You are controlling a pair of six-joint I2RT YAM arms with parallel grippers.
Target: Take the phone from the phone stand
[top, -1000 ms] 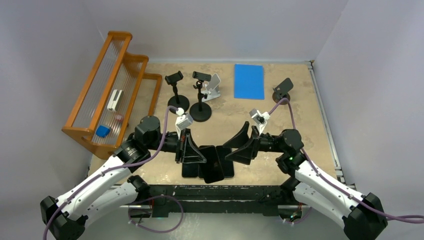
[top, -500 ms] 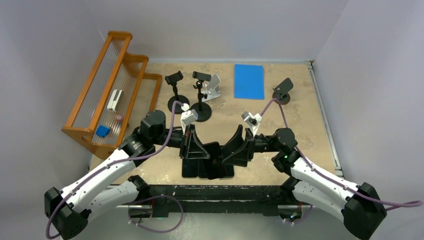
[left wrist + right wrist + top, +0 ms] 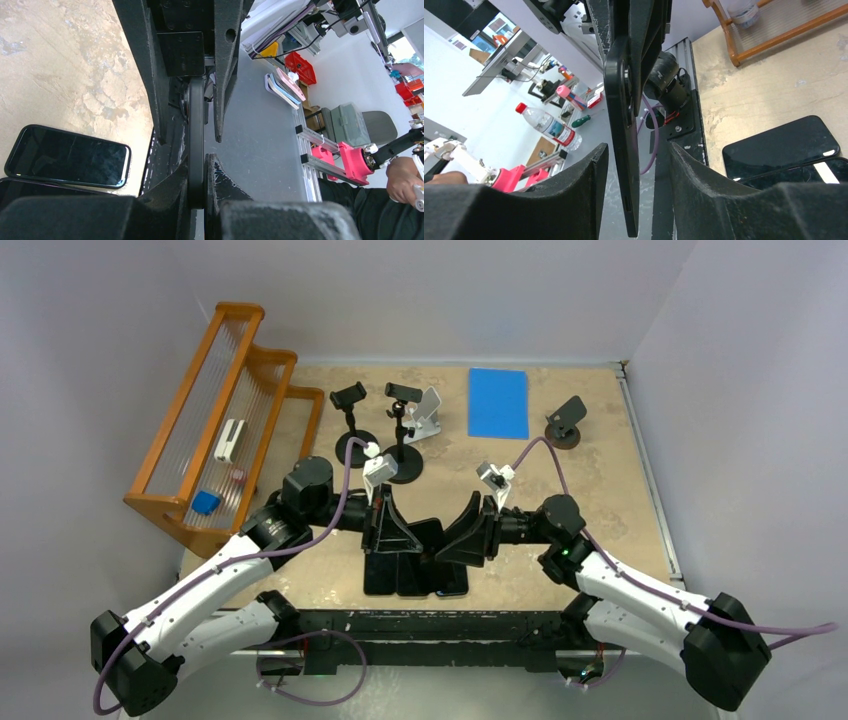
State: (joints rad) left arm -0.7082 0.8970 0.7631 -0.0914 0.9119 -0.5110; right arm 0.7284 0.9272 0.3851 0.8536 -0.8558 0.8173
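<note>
My left gripper (image 3: 197, 192) is clenched on the thin edge of the phone (image 3: 196, 125). It holds the phone on edge over the 6 o'clock side of the table (image 3: 600, 470), above other phones (image 3: 415, 578) lying flat. My right gripper (image 3: 638, 170) straddles the same phone, jaws apart, with a gap showing on one side. The stands (image 3: 403, 440) are at 12 o'clock.

Two arms, each with one end effector: left end effector (image 3: 196, 172), right end effector (image 3: 637, 147). One phone (image 3: 196, 115) on edge between them. At least three flat phones (image 3: 445, 580) lie side by side on the counter (image 3: 600, 490); exact number unclear. Four stands: three black stands (image 3: 348, 395) (image 3: 403, 391) (image 3: 570, 410), one silver stand (image 3: 428, 412). One blue sheet (image 3: 498, 402). One wooden rack (image 3: 240, 310) containing three small items (image 3: 230, 440).
</note>
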